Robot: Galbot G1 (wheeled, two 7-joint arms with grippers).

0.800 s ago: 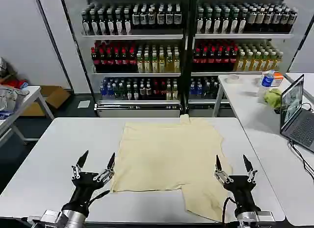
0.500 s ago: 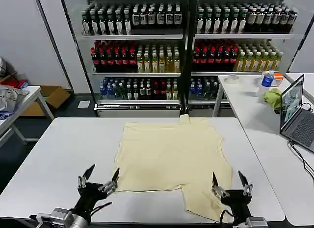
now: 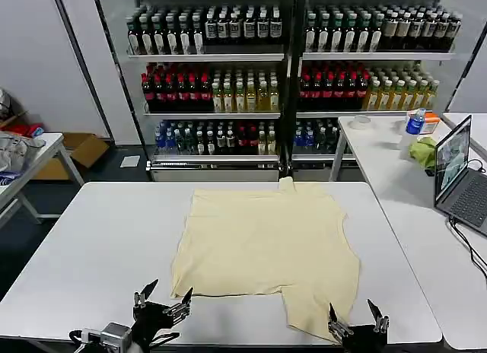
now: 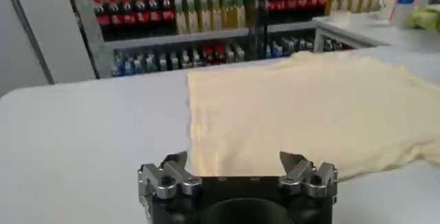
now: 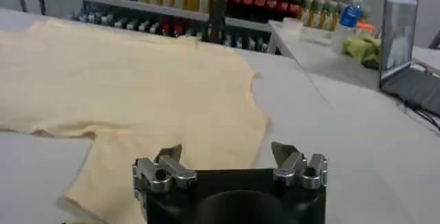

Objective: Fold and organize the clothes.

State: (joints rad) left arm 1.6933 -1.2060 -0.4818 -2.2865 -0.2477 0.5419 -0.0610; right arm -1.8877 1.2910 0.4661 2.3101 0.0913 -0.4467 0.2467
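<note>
One pale cream-yellow T-shirt (image 3: 268, 250) lies flat on the white table (image 3: 91, 239), partly folded: its far edge runs close to the table's far edge, and one flap of it reaches down toward the near edge, right of the middle. A small nub of fabric sticks up at its far edge. The cloth is smooth over most of its area, with soft creases near the near-left corner of the shirt.

Two grippers sit low at the table's near edge. The left gripper (image 3: 162, 302) is near the shirt's near-left corner, its two fingers spread apart and holding nothing; its wrist camera looks out over the shirt (image 4: 309, 108) past the open left gripper (image 4: 237, 165). The right gripper (image 3: 355, 326) is beside the lower flap at the near-right part of the table, fingers likewise apart and empty, as seen in its own wrist view (image 5: 230, 158) with the shirt (image 5: 124, 84) ahead.

A second white table (image 3: 388, 151) stands to the right, carrying one open laptop (image 3: 459, 174), one water bottle (image 3: 413, 126) and one small green cloth (image 3: 424, 151).
</note>
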